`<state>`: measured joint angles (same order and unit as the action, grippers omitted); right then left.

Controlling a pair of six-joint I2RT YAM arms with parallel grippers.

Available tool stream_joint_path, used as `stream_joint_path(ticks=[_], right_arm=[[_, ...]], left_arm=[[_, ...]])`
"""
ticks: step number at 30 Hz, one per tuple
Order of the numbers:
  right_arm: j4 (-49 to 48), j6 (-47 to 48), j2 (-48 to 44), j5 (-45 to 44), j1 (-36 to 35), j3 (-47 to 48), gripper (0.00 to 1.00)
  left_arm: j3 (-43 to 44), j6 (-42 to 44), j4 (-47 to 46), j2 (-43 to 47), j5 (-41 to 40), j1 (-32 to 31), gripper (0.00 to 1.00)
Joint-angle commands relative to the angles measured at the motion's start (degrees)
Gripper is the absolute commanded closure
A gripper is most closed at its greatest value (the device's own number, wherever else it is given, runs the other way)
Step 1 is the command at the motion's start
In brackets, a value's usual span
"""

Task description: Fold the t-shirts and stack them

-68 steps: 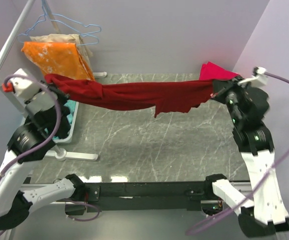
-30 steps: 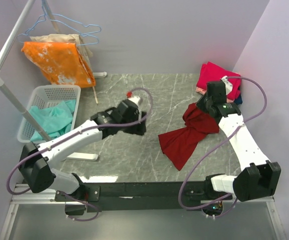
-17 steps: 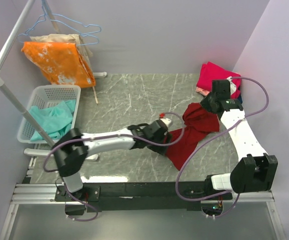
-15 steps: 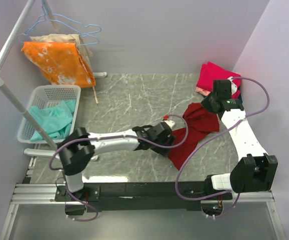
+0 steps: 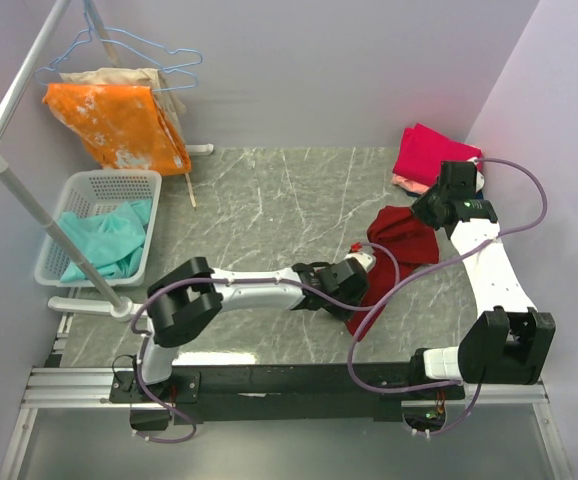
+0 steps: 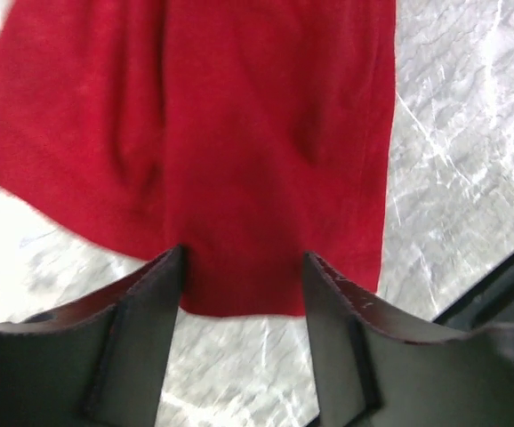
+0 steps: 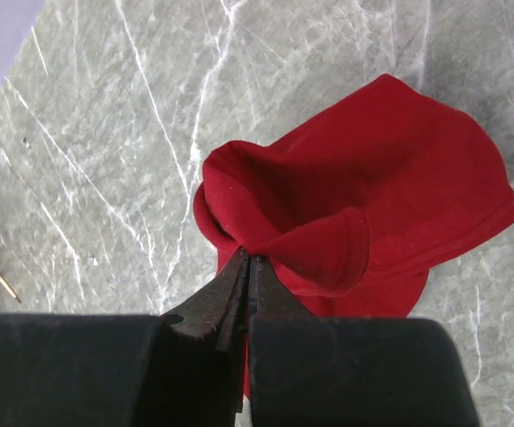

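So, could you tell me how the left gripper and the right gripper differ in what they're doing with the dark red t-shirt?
The left gripper has its fingers apart, straddling the near edge of the dark red t-shirt. The right gripper has its fingers shut, pinching a raised fold. The left gripper is at the shirt's near end, the right gripper at its far end. Both are at the same shirt.

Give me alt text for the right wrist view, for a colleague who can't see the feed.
The right gripper is shut, pinching a raised fold of the dark red t-shirt. The rest of the shirt lies bunched on the grey marbled table beyond the fingertips.
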<state>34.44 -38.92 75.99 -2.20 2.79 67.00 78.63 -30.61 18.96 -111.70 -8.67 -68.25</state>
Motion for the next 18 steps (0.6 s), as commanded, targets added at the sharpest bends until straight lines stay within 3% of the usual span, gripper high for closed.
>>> stream_joint_path(ticks=[1, 2, 5, 6, 7, 12, 18], right_arm=[[-0.86, 1.03, -1.63, 1.4, 0.9, -0.21, 1.0], [-0.86, 1.04, -1.54, 1.58, 0.9, -0.21, 1.0], [-0.77, 1.21, -1.37, 1.76, 1.08, 0.06, 1.0], [-0.77, 1.04, -1.37, 1.84, 1.08, 0.15, 1.0], [-0.69, 1.04, -1.45, 1.76, 1.08, 0.15, 1.0], [-0.16, 0.95, -1.63, -0.08, 1.26, 0.32, 1.0], [-0.25, 0.77, -1.81, -1.23, 1.61, -0.9, 1.0]], left_arm=[[4.6, 0.73, 1.95, -3.69, -3.19, -1.1, 0.44], [4.86, 0.64, 2.48, -4.14, -4.24, -1.1, 0.47], [5.83, -1.02, 5.29, -5.02, -7.67, -1.19, 0.7], [5.92, -1.64, 5.99, -4.67, -10.81, -1.19, 0.88], [5.92, -2.25, 6.96, -4.23, -12.85, -1.19, 0.97], [5.22, -11.56, 17.49, 2.08, -29.96, -0.84, 0.99], [4.95, -25.45, 34.96, 13.93, -43.52, 1.09, 0.99]])
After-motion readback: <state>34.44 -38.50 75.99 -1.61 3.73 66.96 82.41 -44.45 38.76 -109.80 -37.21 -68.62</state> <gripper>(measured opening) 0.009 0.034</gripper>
